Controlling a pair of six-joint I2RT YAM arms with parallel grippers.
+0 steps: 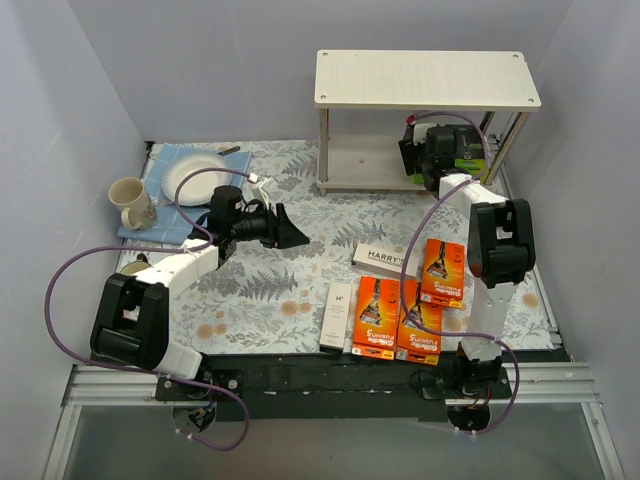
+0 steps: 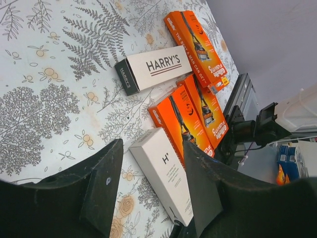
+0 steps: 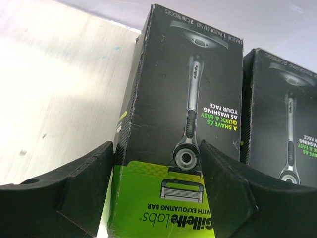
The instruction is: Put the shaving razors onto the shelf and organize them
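Left gripper (image 2: 153, 148): jaws apart, empty, hanging over the fern-print cloth (image 1: 270, 290).
White H' box (image 1: 338, 315): flat on the cloth, just beside the orange ones.
Orange razor boxes (image 1: 377, 315): three, flat, front right of the cloth; HARRY'S box (image 1: 383, 257) lies just behind them.
Right gripper (image 3: 157, 144): jaws apart, at the lower tier of the shelf (image 1: 425, 78).
Black-lime boxes (image 3: 183, 89): two, upright, side by side on the lower board; finger contact not discernible.

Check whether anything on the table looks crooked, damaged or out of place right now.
Nothing looks spilled or damaged. The Harry's box lies crosswise and slightly tilted, not lined up with the white box and two orange boxes nearer the arms; the third orange box sits offset farther back.
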